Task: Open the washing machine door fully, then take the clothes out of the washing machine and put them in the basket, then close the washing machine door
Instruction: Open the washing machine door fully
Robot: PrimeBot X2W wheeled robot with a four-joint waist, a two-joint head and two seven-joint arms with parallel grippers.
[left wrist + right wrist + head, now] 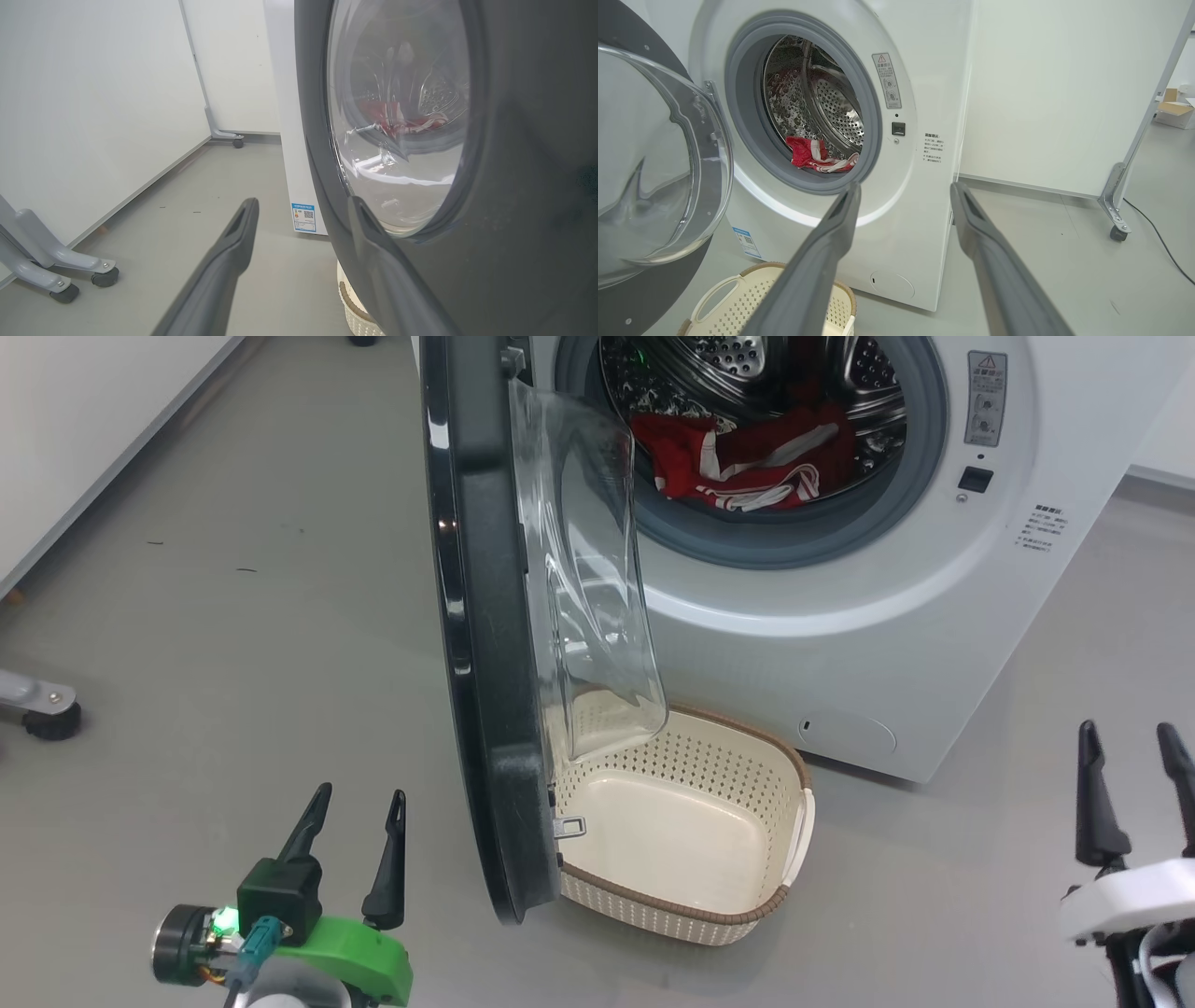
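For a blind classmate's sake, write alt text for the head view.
A white washing machine stands with its round door swung open and red clothes lying in the drum. An empty basket sits below; the left gripper and right gripper hang open.

Washing machine (840,644) casing: white, smooth, semi-gloss; gasket (775,537): grey, matt, rubber-like; drum (747,355): perforated metal, bright and mirror-shiny; washing machine door (485,663): black rim, glossy on the outer face, finely textured matt along the edge, with a clear, glassy, reflective bowl; clothes (747,462): red and white cloth, soft, crumpled; basket (653,903): cream matt plastic, perforated walls, brown woven-look rim; floor (233,644): grey, smooth, dull sheen.
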